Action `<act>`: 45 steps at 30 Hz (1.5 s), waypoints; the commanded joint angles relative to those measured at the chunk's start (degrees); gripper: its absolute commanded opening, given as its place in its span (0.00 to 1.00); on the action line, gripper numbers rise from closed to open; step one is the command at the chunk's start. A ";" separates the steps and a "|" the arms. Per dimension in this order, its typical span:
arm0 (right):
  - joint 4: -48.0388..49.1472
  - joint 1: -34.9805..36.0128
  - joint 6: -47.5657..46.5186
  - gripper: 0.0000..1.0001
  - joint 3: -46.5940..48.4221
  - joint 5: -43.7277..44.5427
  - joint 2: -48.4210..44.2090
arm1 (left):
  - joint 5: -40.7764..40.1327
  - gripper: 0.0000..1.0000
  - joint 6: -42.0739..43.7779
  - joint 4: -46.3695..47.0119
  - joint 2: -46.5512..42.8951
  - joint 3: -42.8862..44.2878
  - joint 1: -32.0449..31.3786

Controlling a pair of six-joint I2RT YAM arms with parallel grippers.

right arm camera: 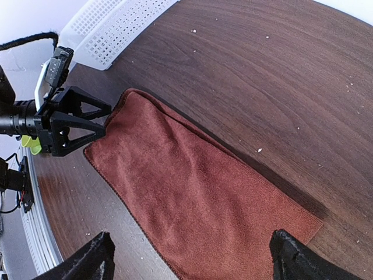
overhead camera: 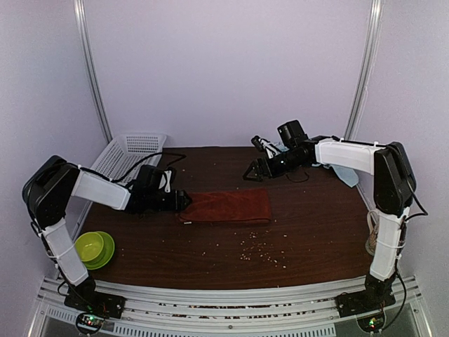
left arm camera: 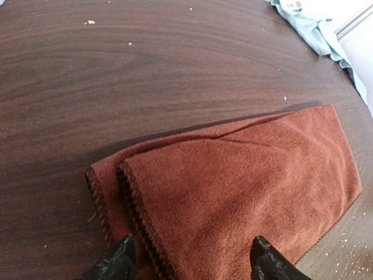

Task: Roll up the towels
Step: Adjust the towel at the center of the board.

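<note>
Here the left gripper [overhead camera: 184, 201] gapes over the rust-red towel [overhead camera: 228, 206] near the white basket [overhead camera: 133, 151]; right gripper [overhead camera: 253, 172] gapes too.

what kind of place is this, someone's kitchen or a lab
Most likely a robot lab test cell, not a home: pale walls on metal frame posts enclose a dark wooden table, left arm and right arm sit on a rail at its edge, with a rust-red towel and white basket as props.
</note>
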 commanded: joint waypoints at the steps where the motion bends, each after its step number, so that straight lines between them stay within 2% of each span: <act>1: -0.26 0.05 -0.37 0.93 1.05 -0.14 0.55 | 2.05 0.67 -0.30 4.09 0.50 1.64 0.77; 9: -0.41 0.11 -0.19 0.93 1.11 -0.38 0.47 | 0.83 0.66 -0.57 2.42 4.79 3.66 1.30; 15: -0.42 0.16 -0.15 0.93 1.12 -0.80 0.32 | -2.73 0.65 -0.16 0.29 4.39 3.99 1.42; 20: -0.41 0.20 -0.10 0.93 1.21 -0.95 0.44 | -1.88 0.65 -0.33 0.91 5.04 4.35 1.49; 28: -0.59 0.29 -0.11 0.93 1.15 -1.55 0.19 | -0.18 0.42 -2.04 2.91 6.66 4.61 2.50; 35: -0.62 0.29 -0.01 0.93 1.23 -2.07 0.41 | -0.58 0.29 -2.23 3.04 7.01 5.23 2.91; 39: -0.67 0.29 0.07 0.93 1.27 -2.36 0.57 | -0.72 0.10 -2.16 3.34 7.18 5.83 2.96; 42: -0.68 0.29 0.03 0.93 1.36 -2.36 0.68 | -0.86 0.00 -1.98 3.28 7.19 6.26 2.96; 45: -0.77 0.29 -0.01 0.93 1.36 -2.45 0.75 | -1.10 0.00 -1.96 3.43 6.89 6.35 3.00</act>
